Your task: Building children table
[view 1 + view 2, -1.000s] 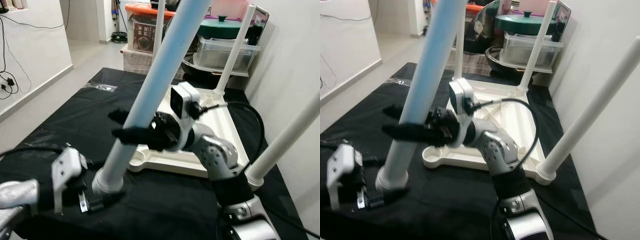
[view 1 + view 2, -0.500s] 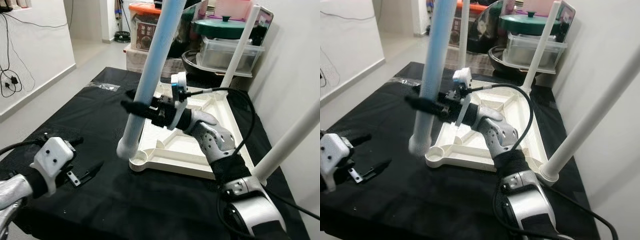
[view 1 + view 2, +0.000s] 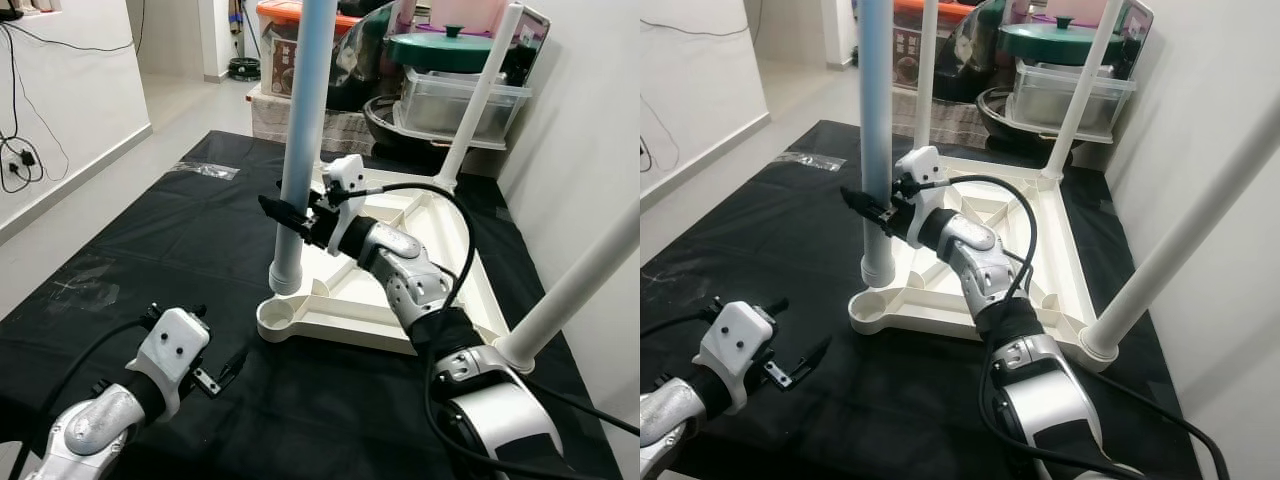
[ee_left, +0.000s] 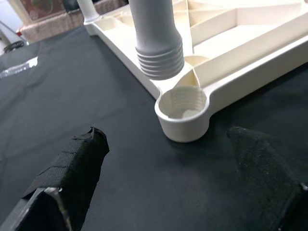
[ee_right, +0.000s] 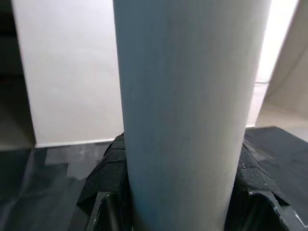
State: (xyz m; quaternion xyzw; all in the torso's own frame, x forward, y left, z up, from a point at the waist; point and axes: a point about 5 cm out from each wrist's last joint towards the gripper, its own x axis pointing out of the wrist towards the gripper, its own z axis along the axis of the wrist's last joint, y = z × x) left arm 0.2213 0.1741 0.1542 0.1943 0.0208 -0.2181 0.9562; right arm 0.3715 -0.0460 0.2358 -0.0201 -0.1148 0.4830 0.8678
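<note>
Swung from a steep slant to upright within a second, the pale blue table leg point(image 3: 300, 130) now hangs with its threaded end just above and beside the empty corner socket point(image 4: 183, 108) of the upturned white tabletop point(image 3: 400, 270). The right gripper point(image 3: 290, 215) is clamped around the leg; the left gripper point(image 3: 780, 345) hovers over the black cloth point(image 3: 150, 230), fingers spread and empty. Next, seemingly: centre the thread over the socket, lower, twist.

Readable text: I can make out none in any view.
Box label point(image 3: 283, 72), upper centre: print too blurred for me to read.
</note>
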